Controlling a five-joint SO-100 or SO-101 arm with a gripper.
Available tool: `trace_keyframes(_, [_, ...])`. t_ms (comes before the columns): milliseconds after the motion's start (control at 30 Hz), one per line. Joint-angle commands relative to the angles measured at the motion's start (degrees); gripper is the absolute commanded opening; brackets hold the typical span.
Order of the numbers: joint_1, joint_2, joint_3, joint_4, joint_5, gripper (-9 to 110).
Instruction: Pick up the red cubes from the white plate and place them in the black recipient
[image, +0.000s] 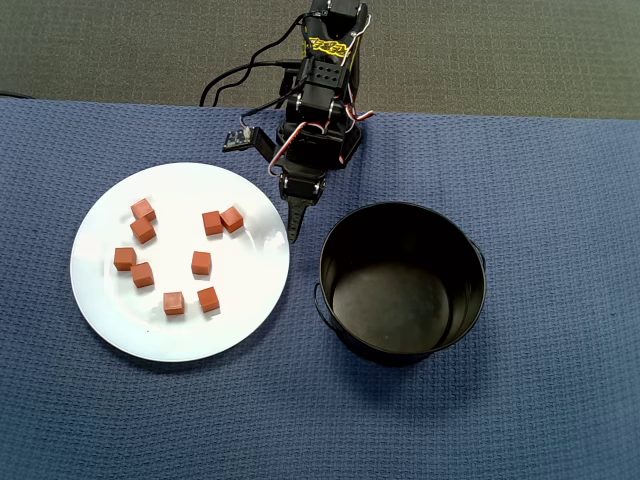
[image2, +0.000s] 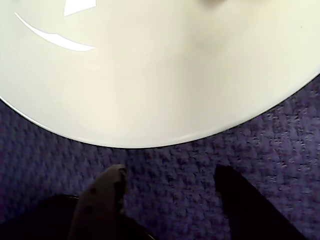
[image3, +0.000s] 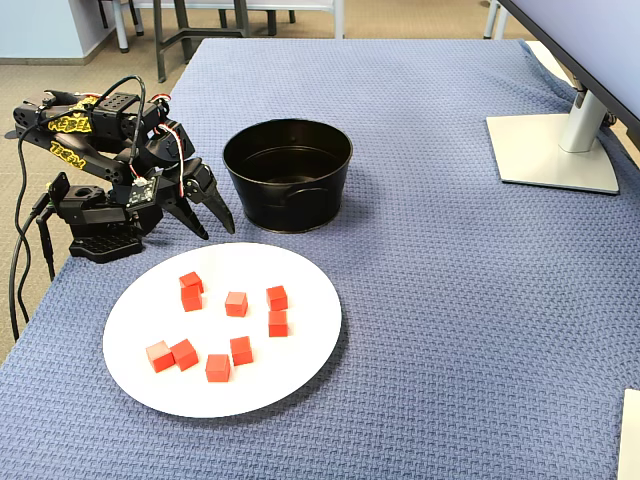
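Wrist view: white plate (image2: 150, 85) lies just beyond the empty, spread-apart gripper (image2: 172, 182) fingers.

An office: a monitor stand (image3: 560, 145) at two o'clock on the blue-clothed desk (image3: 450, 300), chair legs (image3: 200, 30) on carpet at eleven.

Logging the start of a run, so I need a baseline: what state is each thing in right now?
red cubes: nine, all lying loose on the plate, none gripped.
white plate: flat on the blue cloth, holding the cubes.
black pot: upright, open on top, empty.
gripper: open, empty, pointing down over the cloth between plate and pot.
monitor stand: upright at the table's far side in the fixed view.
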Motion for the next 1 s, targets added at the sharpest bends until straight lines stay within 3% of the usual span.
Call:
trace_keyframes(0, [0.7,-0.8,-4.3,-2.0,1.3,14])
trace_keyframes(267, [1.5,-2.6,-8.7,-3.4,2.1,13])
trace_keyframes(433, [2.9,-7.6,-22.4,8.3,-1.1,16])
trace_keyframes(633, [6.2,-20.5,-36.7,23.7,-24.4,18])
trace_keyframes(967, [23.2,-49.6,-54.0,22.9,-60.1,16])
